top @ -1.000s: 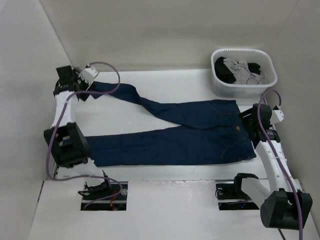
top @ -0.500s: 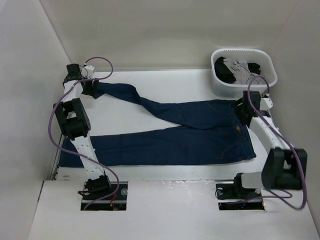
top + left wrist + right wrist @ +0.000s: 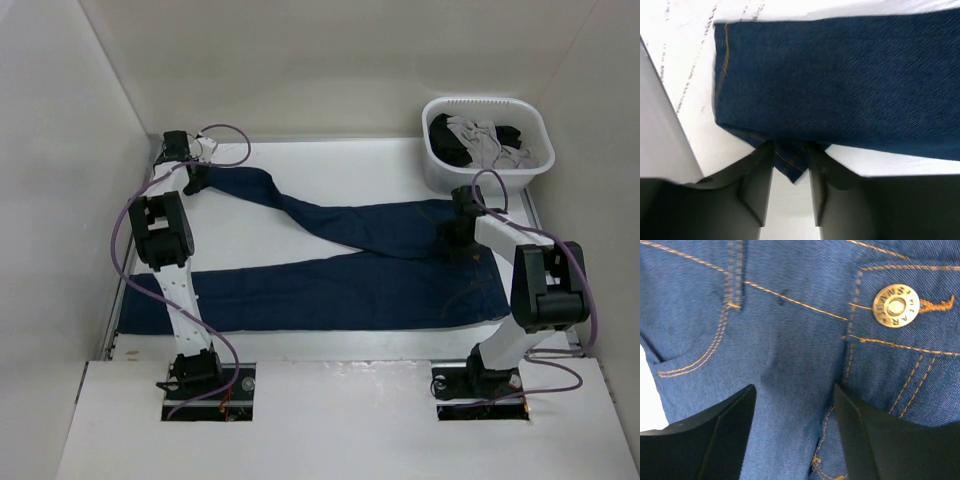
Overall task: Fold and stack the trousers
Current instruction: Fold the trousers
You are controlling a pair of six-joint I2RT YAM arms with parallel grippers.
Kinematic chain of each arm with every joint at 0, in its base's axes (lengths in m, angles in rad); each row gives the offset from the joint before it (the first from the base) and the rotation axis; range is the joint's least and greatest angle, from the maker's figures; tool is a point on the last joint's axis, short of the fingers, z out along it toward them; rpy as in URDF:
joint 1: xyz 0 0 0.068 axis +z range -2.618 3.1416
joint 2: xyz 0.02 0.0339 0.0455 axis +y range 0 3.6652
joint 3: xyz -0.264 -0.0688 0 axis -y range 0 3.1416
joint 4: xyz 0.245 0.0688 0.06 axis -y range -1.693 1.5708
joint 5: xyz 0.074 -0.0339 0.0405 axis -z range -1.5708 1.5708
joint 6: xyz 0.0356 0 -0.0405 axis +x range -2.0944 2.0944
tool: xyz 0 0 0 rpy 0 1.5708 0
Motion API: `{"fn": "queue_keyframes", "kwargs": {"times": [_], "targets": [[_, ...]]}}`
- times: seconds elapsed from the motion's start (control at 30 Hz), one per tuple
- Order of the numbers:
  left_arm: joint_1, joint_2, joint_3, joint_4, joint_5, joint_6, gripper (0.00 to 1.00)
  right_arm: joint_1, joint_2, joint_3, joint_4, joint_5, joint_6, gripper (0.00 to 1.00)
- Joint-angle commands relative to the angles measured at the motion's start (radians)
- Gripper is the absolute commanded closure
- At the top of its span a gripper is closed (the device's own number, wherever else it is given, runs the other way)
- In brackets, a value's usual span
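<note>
The dark navy trousers [image 3: 350, 285] lie flat across the table, waist to the right, with the upper leg angled toward the far left. My left gripper [image 3: 192, 178] is at that leg's hem. In the left wrist view it [image 3: 791, 160] is closing on the hem's corner, and the trouser leg [image 3: 850, 85] stretches away beyond it. My right gripper [image 3: 455, 245] rests on the waist. In the right wrist view it [image 3: 795, 400] is open, its fingers pressed onto the denim [image 3: 790, 315] beside the metal button [image 3: 896, 305].
A white basket [image 3: 432, 175] with grey and black garments stands at the back right, close behind the right arm. White walls enclose the table on the left, right and back. The lower trouser leg runs under the left arm's links.
The left gripper slid right along the back edge to the hem and began closing on its corner. The right arm swung left from the table's edge onto the waist, its jaws narrowing.
</note>
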Motion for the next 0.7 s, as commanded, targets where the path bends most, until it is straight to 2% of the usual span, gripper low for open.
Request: {"fn": "queue_keyframes", "kwargs": {"times": [0.0, 0.07, 0.1, 0.13, 0.17, 0.3, 0.43, 0.5, 0.57, 0.6, 0.67], "targets": [[0.029, 0.015, -0.022, -0.019, -0.035, 0.05, 0.79, -0.001, 0.023, 0.015, -0.036, -0.039, 0.078, 0.39], [0.038, 0.012, -0.036, -0.024, -0.051, 0.061, 0.92, -0.021, 0.037, 0.0, -0.034, -0.087, 0.079, 0.63], [0.046, 0.004, -0.053, -0.024, -0.063, 0.07, 0.98, -0.036, 0.042, -0.017, -0.039, -0.111, 0.084, 0.81], [0.055, -0.011, -0.075, -0.018, -0.07, 0.079, 1.0, -0.048, 0.039, -0.037, -0.045, -0.13, 0.093, 0.95], [0.066, -0.032, -0.105, -0.015, -0.072, 0.091, 1.0, -0.062, 0.024, -0.063, -0.053, -0.136, 0.102, 1.0], [0.109, -0.183, -0.275, -0.021, -0.058, 0.209, 1.0, -0.09, -0.119, -0.172, -0.1, -0.101, 0.115, 1.0], [0.137, -0.354, -0.483, -0.032, -0.038, 0.39, 1.0, -0.087, -0.222, -0.255, -0.197, -0.081, 0.115, 1.0], [0.146, -0.427, -0.562, -0.059, -0.029, 0.464, 0.97, -0.075, -0.274, -0.29, -0.247, -0.076, 0.125, 1.0], [0.161, -0.488, -0.612, -0.087, -0.002, 0.501, 0.87, -0.059, -0.338, -0.321, -0.267, -0.067, 0.135, 1.0], [0.173, -0.513, -0.622, -0.094, 0.015, 0.502, 0.77, -0.058, -0.372, -0.326, -0.271, -0.057, 0.13, 1.0], [0.205, -0.552, -0.61, -0.107, 0.07, 0.478, 0.55, -0.062, -0.427, -0.315, -0.233, -0.049, 0.081, 0.89]]}}
